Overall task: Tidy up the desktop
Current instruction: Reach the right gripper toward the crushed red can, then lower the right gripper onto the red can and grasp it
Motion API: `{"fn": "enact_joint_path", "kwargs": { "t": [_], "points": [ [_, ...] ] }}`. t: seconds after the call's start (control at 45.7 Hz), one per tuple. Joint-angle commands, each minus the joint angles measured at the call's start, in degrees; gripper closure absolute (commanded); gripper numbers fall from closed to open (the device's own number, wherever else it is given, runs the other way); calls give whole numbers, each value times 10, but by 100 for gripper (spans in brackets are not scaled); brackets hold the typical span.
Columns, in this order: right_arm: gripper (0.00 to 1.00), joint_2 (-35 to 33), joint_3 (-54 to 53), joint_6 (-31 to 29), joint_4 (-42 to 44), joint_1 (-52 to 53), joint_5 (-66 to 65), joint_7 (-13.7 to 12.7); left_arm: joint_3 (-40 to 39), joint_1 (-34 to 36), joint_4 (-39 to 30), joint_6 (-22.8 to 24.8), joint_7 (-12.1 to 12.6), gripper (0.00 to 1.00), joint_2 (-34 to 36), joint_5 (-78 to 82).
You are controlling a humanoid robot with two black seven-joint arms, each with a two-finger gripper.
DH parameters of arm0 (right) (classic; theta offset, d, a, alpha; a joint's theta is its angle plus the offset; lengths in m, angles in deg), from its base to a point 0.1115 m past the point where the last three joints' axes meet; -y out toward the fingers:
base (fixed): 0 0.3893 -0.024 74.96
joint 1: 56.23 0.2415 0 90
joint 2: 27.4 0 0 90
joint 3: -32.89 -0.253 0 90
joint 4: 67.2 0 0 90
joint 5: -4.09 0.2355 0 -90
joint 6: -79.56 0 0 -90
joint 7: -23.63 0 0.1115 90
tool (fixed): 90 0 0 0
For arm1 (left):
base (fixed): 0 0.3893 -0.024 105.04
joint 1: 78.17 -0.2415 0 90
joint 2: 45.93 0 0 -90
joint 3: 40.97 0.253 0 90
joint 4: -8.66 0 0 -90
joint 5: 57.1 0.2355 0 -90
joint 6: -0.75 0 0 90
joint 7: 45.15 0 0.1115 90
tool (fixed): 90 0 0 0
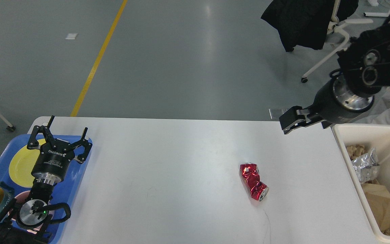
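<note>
Worktop [181, 176] fills the lower middle of the view. Crushed red can [254, 181] lies on its side right of centre, touching nothing else. Left tool [59, 134] released, fingers spread, above the blue tray [80, 169]. Right tool [291, 120] over the far right edge, near the cream bin [350, 169]; open and empty.

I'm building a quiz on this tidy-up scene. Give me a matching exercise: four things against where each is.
Things:
1. crushed red can
2. yellow plate
3. foil scrap
4. left claw

Places:
A. inside the cream bin
B. lying on the desktop
C. above the blue tray's far end
D. on the blue tray

Pairs: 1-B, 2-D, 3-A, 4-C
</note>
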Motion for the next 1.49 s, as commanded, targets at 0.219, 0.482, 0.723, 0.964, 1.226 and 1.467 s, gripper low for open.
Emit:
{"fn": "enact_joint_path", "kwargs": {
  "t": [0.219, 0.482, 0.723, 0.964, 1.226, 1.467],
  "points": [
    [0, 161, -66, 23, 276, -327, -126, 0, 0, 0, 0, 0, 0, 4, 0, 0],
    [0, 217, -42, 31, 404, -463, -142, -1, 0, 0, 0, 1, 0, 4, 0, 0],
    [0, 218, -41, 31, 459, -528, -151, -7, 0, 0, 0, 1, 0, 4, 0, 0],
    [0, 221, -45, 52, 460, -545, -146, -8, 0, 0, 0, 0, 0, 4, 0, 0],
    [0, 223, -48, 81, 459, -551, -139, -8, 0, 0, 0, 0, 0, 4, 0, 0],
    [11, 223, -48, 83, 457, -552, -138, -8, 0, 0, 0, 0, 0, 4, 0, 0]
  ]
}}
